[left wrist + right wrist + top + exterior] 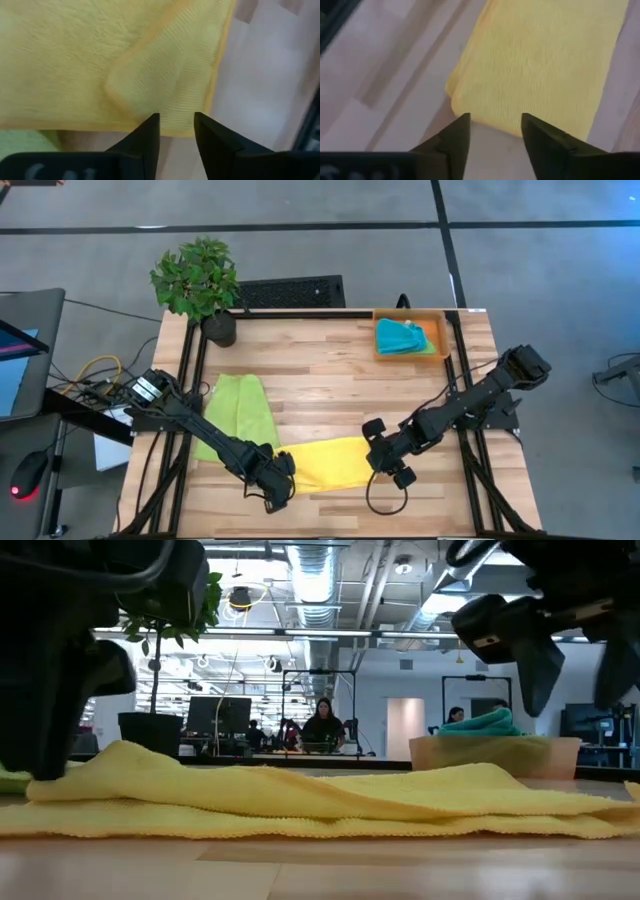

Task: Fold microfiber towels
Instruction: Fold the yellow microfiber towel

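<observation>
A yellow towel (325,462) lies folded into a flat strip near the table's front edge. It also shows in the low view (320,802). My left gripper (278,480) is open and low at the towel's left end. Its fingers straddle the towel's hem (176,131), where a corner flap (165,75) is turned over. My right gripper (388,465) is open at the towel's right end (485,112) and hangs above it in the low view (565,660). A green towel (238,412) lies flat at the left. A teal towel (400,336) rests in the orange tray (438,340). My left gripper's open fingers (150,131) come down on either side of the yellow towel's hem at its left end. I cannot tell whether they touch the cloth. The towel lies flat on the table.
A potted plant (200,280) stands at the table's far left corner. The orange tray is at the far right corner. Bare wood (330,380) lies between the towels and the tray. People sit at desks in the room behind.
</observation>
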`<state>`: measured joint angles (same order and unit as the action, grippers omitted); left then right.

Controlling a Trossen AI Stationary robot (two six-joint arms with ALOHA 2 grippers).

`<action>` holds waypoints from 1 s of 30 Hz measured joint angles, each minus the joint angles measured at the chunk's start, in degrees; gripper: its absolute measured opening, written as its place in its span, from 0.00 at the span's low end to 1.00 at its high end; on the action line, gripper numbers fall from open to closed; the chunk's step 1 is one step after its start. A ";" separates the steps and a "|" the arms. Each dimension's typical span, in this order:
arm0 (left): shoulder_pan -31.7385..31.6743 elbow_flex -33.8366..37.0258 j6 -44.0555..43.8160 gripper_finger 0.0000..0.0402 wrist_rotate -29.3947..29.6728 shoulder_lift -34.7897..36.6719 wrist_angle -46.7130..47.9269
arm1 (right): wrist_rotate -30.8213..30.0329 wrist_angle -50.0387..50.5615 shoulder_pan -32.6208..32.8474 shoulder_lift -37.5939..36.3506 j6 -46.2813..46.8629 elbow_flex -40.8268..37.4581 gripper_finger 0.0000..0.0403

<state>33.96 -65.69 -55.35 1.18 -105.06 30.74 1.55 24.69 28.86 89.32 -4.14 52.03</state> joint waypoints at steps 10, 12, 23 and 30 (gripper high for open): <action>-0.59 -5.34 1.35 0.31 9.40 0.00 8.72 | -1.59 1.42 -0.16 -0.15 -0.83 0.00 0.59; -1.85 -6.00 1.82 0.31 11.79 0.02 12.18 | -1.84 1.40 -0.43 -0.15 -0.85 0.00 0.59; -16.83 -6.01 10.86 0.31 -0.53 0.02 16.48 | -1.64 0.58 -0.50 -0.15 -0.83 0.00 0.59; -22.75 -6.03 15.74 0.31 -12.32 -0.93 16.22 | -1.51 0.54 -0.44 -0.17 -0.81 0.02 0.59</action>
<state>11.21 -71.72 -39.61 -11.14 -105.99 46.96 0.03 25.23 28.42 89.14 -4.95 52.05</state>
